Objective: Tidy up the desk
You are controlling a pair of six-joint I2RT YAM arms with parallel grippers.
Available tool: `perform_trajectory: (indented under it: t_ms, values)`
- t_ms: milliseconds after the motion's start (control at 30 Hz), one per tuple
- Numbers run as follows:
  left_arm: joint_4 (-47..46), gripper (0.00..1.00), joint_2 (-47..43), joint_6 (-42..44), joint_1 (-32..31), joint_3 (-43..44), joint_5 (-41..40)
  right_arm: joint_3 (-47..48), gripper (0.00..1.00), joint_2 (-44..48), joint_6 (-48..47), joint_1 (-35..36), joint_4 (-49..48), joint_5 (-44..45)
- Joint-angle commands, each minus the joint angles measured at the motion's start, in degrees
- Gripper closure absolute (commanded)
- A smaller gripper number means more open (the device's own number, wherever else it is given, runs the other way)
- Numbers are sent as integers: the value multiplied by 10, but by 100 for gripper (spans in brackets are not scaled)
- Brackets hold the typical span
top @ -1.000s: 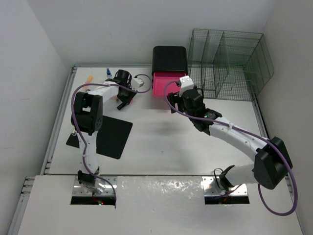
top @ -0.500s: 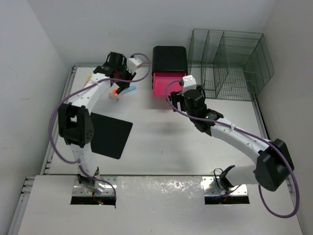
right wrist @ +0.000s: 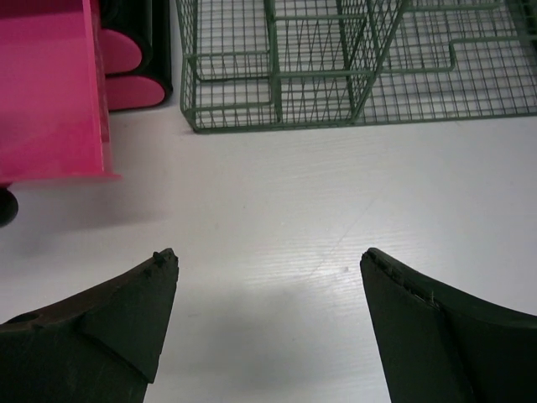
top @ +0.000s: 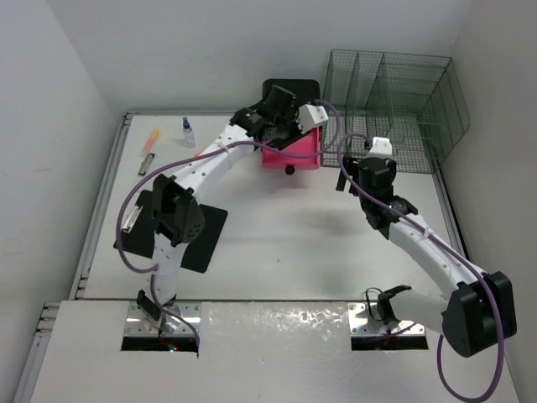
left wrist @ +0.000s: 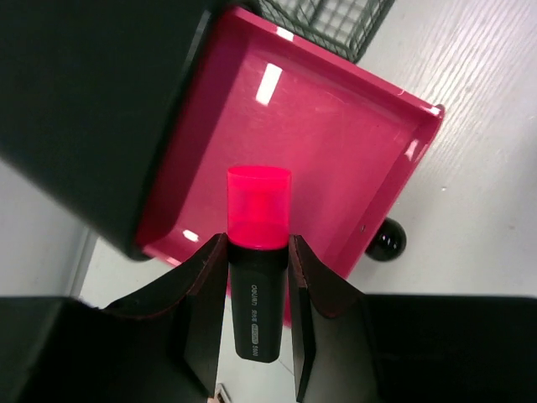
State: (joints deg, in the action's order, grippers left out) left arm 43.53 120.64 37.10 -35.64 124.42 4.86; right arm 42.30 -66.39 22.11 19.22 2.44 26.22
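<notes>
Broadly, the large white rectangular counter (top: 277,243) with thin metal rails along its edges fills the top view, its near edge at the arm bases. At its far right corner stands a green wire-mesh organizer (top: 394,101) with several compartments. Just left of that is a black drawer unit (top: 291,99) with one glossy pink drawer (left wrist: 302,143) pulled out, a black round knob (left wrist: 386,240) on its front. A flat black clipboard (top: 201,231) lies near the left side. The left fingers (left wrist: 215,269) hang over the open drawer, clamped on a black-bodied highlighter with a translucent pink cap (left wrist: 257,252). The right fingers (right wrist: 138,294) are spread wide and hold nothing, above bare counter just in front of the organizer. At the far left sit a small clear bottle with a blue cap (top: 187,130), an orange marker (top: 152,138) and a dark pen (top: 144,164).
</notes>
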Motion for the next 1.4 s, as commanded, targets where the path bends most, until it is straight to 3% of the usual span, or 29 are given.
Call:
perform_trajectory:
  t_ms: [0,100,200,300,400,433,533,833,933,1133,1267,1300,1367]
  values:
    - [17,100,37,24,-14,53,-31,-7,13,20,8,0,0,-5]
    - [0,98,58,31,-22,60,-46,-13,13,25,4,0,3,1]
    - [-15,86,74,36,-27,62,-46,-13,13,27,2,-2,0,1]
    - [-27,82,82,39,-28,63,-63,-13,13,26,3,-2,-2,-4]
    - [-31,64,90,41,-28,62,-80,-13,13,26,3,-2,-3,-6]
    - [-31,54,90,41,-28,62,-79,-14,13,25,2,-2,-4,-6]
    - [-24,38,85,38,-30,71,-75,-14,13,23,1,-2,-5,-7]
    - [-16,34,25,39,-29,88,-122,-17,13,23,-1,-2,-9,-20]
    - [0,25,-7,39,-10,96,-122,-20,13,21,-3,-2,-16,-27]
    - [21,21,-56,-5,107,56,-51,-23,13,15,-4,-2,-21,-36]
    - [8,30,-60,-23,197,-19,3,-21,13,11,-4,-1,-21,-42]
    - [9,38,-57,-28,207,-29,29,-21,13,9,-5,-2,-21,-42]
    - [8,40,-54,-31,236,-62,59,-19,13,6,-6,-1,-21,-42]
